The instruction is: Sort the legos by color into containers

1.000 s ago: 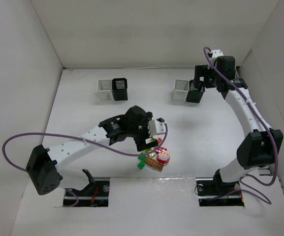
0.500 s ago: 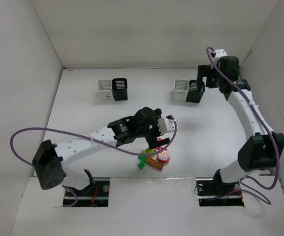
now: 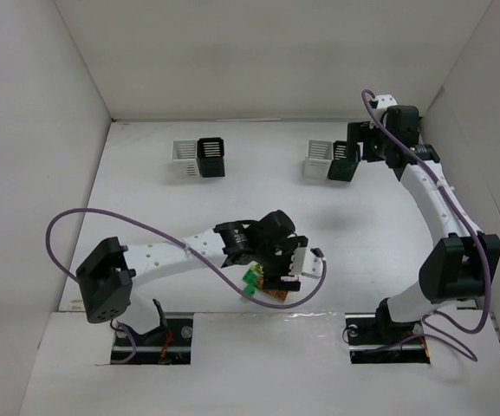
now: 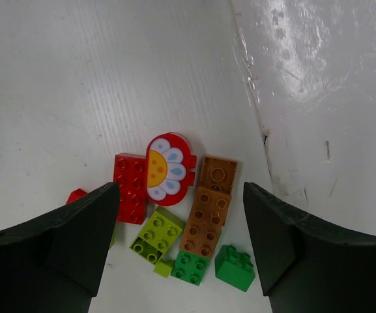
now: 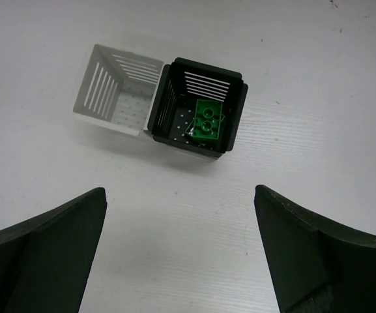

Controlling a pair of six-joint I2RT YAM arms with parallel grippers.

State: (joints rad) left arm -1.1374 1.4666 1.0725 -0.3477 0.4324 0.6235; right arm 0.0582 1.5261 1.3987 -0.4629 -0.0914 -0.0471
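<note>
Legos piled by worktop near edge, under left tool, jaws apart, empty. Right tool wide open, empty, over black bin w/ 1 green lego. Light, hard, slick: pinch flat sides.

**Crowded left, open right**

Small studded plastic bricks lie packed and touching between the fingers of left gripper, with a glossy white edge strip just beside them. Black slatted square bin touches white slatted bin. Bare white tabletop runs all round the pair.
</note>
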